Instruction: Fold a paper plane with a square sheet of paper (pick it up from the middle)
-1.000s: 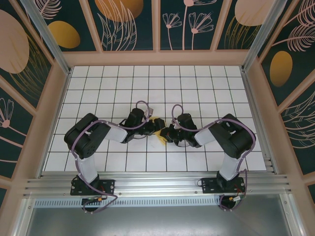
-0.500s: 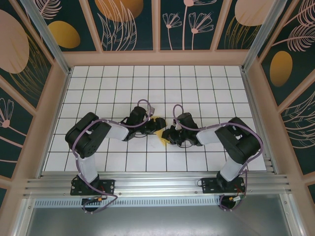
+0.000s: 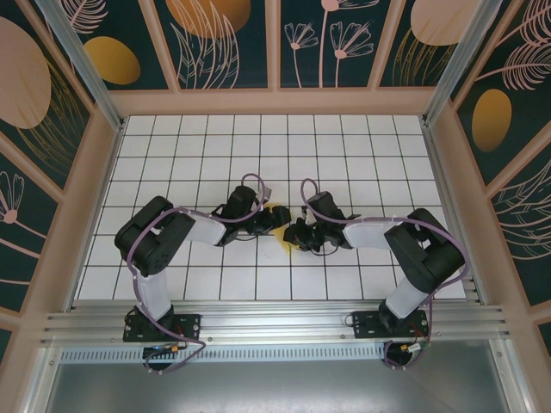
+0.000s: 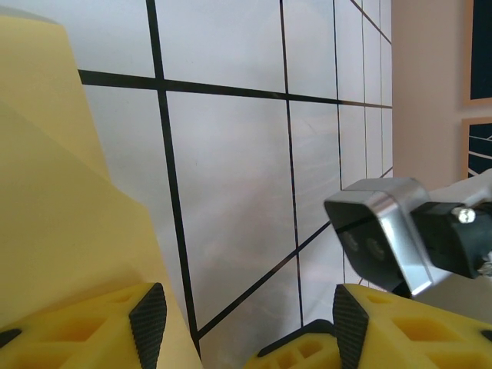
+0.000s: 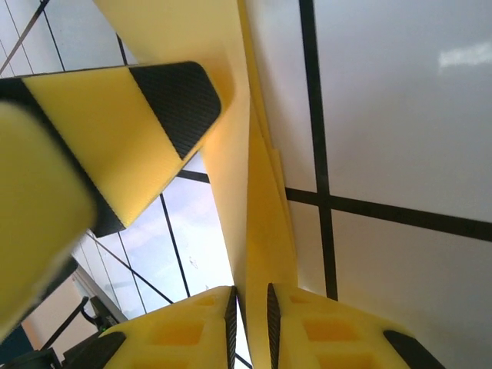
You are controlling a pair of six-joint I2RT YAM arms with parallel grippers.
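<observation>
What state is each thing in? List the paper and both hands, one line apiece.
yellow paper: folded into several layers, edge-on between the right hand's fingers.
right hand: slightly open around the yellow paper.
left hand: open, with a wide gap between its fingers; the paper lies beside one finger, unclamped.

Left hand and right hand crowd centre; far tiles free

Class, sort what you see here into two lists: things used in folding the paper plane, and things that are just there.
Used in the job: yellow paper; right gripper, slightly open around the paper; left gripper, open beside it.
Just there: tiled table; patterned walls; metal rail.
</observation>
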